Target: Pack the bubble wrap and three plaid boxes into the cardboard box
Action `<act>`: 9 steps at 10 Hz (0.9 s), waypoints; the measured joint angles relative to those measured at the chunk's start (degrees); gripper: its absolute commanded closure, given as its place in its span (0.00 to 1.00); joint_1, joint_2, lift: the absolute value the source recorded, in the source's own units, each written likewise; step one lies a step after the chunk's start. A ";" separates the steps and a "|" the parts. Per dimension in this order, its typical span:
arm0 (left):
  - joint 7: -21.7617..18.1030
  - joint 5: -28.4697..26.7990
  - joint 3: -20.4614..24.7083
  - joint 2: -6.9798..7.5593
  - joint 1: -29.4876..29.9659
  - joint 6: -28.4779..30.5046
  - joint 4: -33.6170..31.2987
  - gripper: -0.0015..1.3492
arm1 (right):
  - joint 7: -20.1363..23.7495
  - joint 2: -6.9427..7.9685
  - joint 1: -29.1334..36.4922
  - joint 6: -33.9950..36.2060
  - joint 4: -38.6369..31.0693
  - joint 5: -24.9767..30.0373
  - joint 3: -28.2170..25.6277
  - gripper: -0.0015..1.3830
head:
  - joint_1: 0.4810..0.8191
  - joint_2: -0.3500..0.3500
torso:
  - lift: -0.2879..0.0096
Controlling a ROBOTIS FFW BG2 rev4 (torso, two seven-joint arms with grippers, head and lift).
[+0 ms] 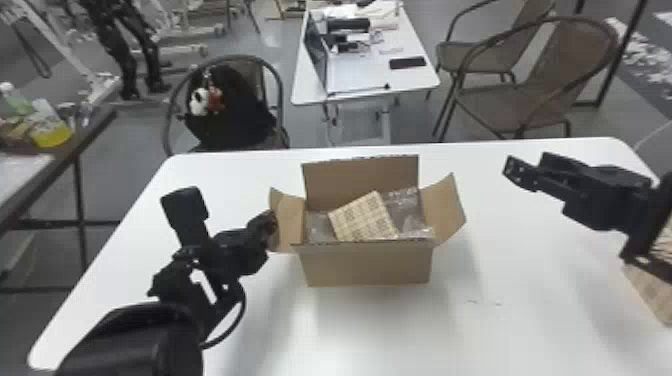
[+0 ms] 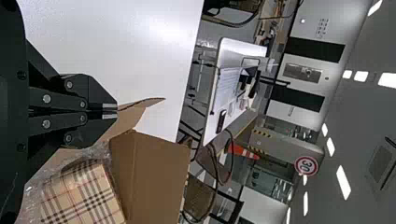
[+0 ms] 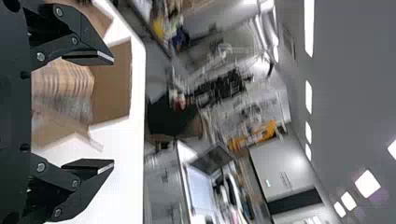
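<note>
Tan cardboard box point(image 1: 367, 265) around plaid box point(image 1: 362, 217) and glossy bubble wrap point(image 1: 404, 207), left gripper point(image 1: 270, 223) pressed together, right gripper point(image 1: 525, 167) spread.

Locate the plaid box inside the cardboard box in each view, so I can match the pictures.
Head view: plaid box just below and right of the picture's centre, amid bubble wrap.
Left wrist view: plaid box beside the left pincer.
Right wrist view: plaid box, blurred, seen between the right pincer's spread fingers.
Shared landmark: the cardboard box's far flap.
</note>
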 measured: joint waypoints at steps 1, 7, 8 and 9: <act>-0.03 0.19 0.24 0.00 0.38 -0.26 0.00 0.90 | -3.45 0.79 6.83 -7.26 -3.12 7.17 -1.34 0.35 | 0.63 0.63 | 0.52; -0.09 0.66 0.84 0.00 1.22 -0.74 -0.09 0.90 | -10.88 9.21 26.67 -39.27 2.37 28.76 -15.81 0.35 | 0.63 0.32 | 0.52; -0.09 0.66 0.93 0.00 1.36 -0.74 -0.09 0.90 | -7.71 9.57 27.26 -40.25 4.91 26.55 -18.16 0.35 | 0.63 0.29 | 0.52; -0.09 0.66 0.98 0.00 1.51 -0.74 -0.09 0.90 | -3.06 9.16 26.54 -40.91 8.46 23.18 -19.86 0.35 | 0.63 0.28 | 0.52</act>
